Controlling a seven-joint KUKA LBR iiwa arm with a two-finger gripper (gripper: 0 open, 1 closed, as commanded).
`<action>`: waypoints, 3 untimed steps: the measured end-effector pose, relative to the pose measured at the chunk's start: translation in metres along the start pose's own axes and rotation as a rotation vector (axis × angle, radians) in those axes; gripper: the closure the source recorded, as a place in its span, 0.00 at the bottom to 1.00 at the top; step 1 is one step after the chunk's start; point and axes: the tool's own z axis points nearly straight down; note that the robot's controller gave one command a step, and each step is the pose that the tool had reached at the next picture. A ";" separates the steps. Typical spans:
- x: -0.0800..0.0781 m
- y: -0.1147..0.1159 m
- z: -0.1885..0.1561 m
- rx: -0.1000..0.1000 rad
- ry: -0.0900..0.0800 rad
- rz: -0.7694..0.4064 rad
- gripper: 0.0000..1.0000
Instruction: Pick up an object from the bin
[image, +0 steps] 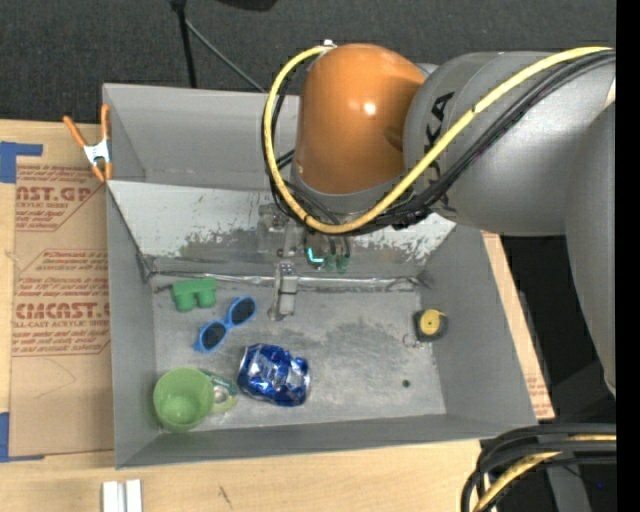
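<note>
place: robotics lab | evidence: cable-wrapped industrial arm (540, 130) over grey metal bin (180, 140) of loose small things

Dark floor (60, 40), pale wooden tabletop (300, 480)

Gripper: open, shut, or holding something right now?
Gripper: cannot be told from this view. It hangs low over the bin floor, just right of the blue sunglasses.

The arm (520, 140) runs off the frame at 3 o'clock. Its orange cover (360, 110) hides the back wall of the bin (130, 300) toward 12 and 1 o'clock, and most of the gripper (286, 296). A small yellow round thing (430, 322) at 3 o'clock of the gripper and a dark speck (405, 382) at 4 o'clock are too small to identify.
</note>
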 end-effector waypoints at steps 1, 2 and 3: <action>0.028 0.032 0.132 0.001 0.002 0.000 0.00; 0.004 -0.016 0.090 0.002 -0.011 -0.126 0.00; 0.077 -0.002 0.173 -0.001 0.008 -0.208 0.00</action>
